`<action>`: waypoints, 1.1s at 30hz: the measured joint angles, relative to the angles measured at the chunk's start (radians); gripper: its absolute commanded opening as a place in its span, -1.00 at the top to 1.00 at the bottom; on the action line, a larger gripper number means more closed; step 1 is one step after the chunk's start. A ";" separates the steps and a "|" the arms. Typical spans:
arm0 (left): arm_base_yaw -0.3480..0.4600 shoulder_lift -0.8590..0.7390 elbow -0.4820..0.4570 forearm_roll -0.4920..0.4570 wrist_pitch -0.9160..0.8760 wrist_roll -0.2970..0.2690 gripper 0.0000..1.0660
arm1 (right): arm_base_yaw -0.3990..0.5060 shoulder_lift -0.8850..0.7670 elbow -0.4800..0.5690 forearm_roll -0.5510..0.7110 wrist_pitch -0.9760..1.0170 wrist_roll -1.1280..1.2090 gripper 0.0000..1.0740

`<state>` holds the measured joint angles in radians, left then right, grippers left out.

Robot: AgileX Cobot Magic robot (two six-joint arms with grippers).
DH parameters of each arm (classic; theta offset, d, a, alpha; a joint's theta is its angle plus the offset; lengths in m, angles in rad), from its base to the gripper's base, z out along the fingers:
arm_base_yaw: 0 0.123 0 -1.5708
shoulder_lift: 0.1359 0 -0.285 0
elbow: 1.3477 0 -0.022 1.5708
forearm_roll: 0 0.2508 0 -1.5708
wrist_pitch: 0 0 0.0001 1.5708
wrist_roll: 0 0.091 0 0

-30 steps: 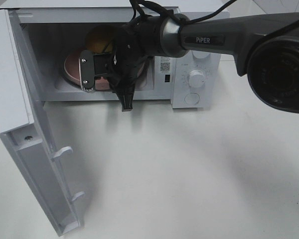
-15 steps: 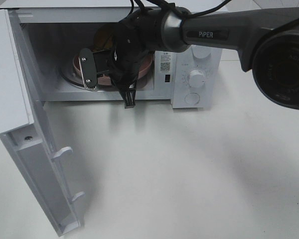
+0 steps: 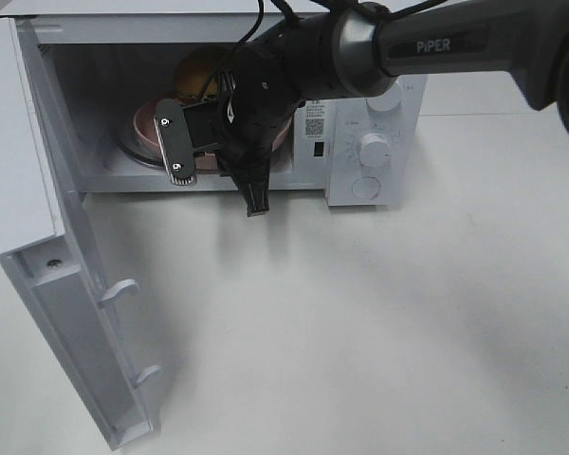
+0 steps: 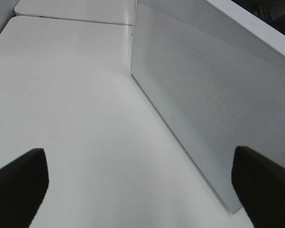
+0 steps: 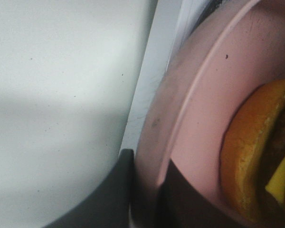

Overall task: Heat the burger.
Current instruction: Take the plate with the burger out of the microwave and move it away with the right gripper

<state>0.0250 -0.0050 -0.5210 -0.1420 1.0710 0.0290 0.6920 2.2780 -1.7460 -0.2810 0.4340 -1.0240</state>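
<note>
Clamped on the rim of the pink plate (image 5: 199, 95), the right gripper (image 5: 145, 190) has one dark finger below the rim and one above it, as the right wrist view shows. On that plate sits the burger (image 5: 256, 152), its golden-brown bun and a sliver of yellow cheese showing at the picture's edge. From the high camera the burger (image 3: 194, 71) appears as a glossy rounded bun inside the open microwave (image 3: 360, 142), toward the back of the cavity, with the plate (image 3: 147, 128) under it and the right gripper (image 3: 194, 142) reaching in through the opening. The microwave door (image 3: 38, 237) stands swung wide open on the left, above the white table (image 3: 360, 332). Beside the door's perforated panel (image 4: 204, 104), the left gripper (image 4: 137, 185) hangs with its jaws spread far apart, holding nothing.
</note>
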 measured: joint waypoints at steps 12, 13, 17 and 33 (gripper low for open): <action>0.000 0.000 0.000 0.000 0.000 0.000 -0.83 | 0.002 -0.131 0.216 -0.022 -0.156 -0.010 1.00; 0.000 0.000 0.000 0.000 0.000 0.000 -0.83 | 0.002 -0.131 0.216 -0.022 -0.156 -0.010 1.00; 0.000 0.000 0.000 0.000 0.000 0.000 -0.83 | 0.003 -0.160 0.284 -0.037 -0.203 -0.022 1.00; 0.000 0.000 0.000 0.000 0.000 0.000 -0.83 | 0.012 -0.329 0.583 -0.057 -0.394 -0.060 1.00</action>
<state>0.0250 -0.0050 -0.5210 -0.1420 1.0710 0.0290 0.7040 1.9490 -1.1630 -0.3380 0.0400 -1.0840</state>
